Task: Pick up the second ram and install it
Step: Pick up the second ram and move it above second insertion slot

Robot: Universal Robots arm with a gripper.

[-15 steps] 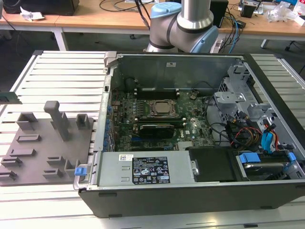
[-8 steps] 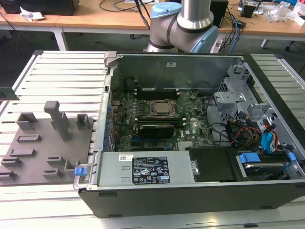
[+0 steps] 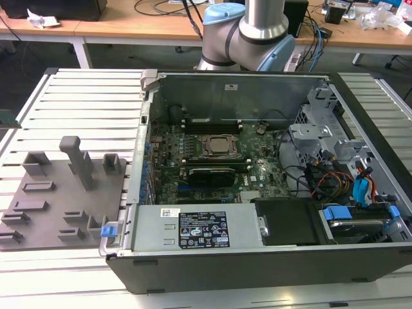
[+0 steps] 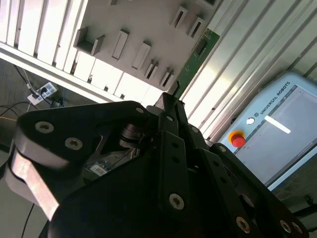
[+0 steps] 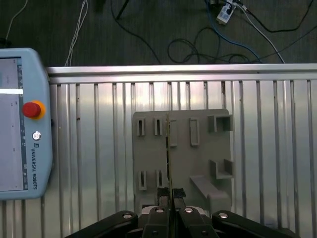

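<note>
Slatted aluminium tabletop [image 3: 77, 96] fills the exterior view, with wooden desks and loose cables behind it. On the exterior view's left, a grey fixture plate [image 3: 58, 206] lies on the slats, carrying small raised holders and one tall post. To its right stands an open computer case [image 3: 257, 257], its side removed. Inside is a green motherboard [image 3: 193, 154] with a square metal-framed CPU socket [image 3: 219, 146] near the middle. Long dark memory slots run just beside the socket, and it is hard to tell what sits in them. Farther right, tangled coloured cables [image 3: 335, 180] and blue drive clips crowd the case. Behind the case, the grey-and-blue robot arm [image 3: 248, 32] is cut off by the picture's upper edge.

In the first wrist view, the gripper [image 5: 171, 196] looks down on the fixture plate. Its black fingers [image 5: 161, 192] are pressed together on the second ram [image 5: 169, 148]. The stick is seen edge-on as a thin line, so its chips cannot be made out. It reaches out across the plate, and whether its far end touches the plate cannot be told. A pale blue teach pendant [image 5: 20, 99] with a red button [image 5: 31, 109] lies on the table, well apart from the plate and partly cut off.

In the second wrist view, the stick's green face shows. Its held end is hidden behind the gripper's black body.
</note>
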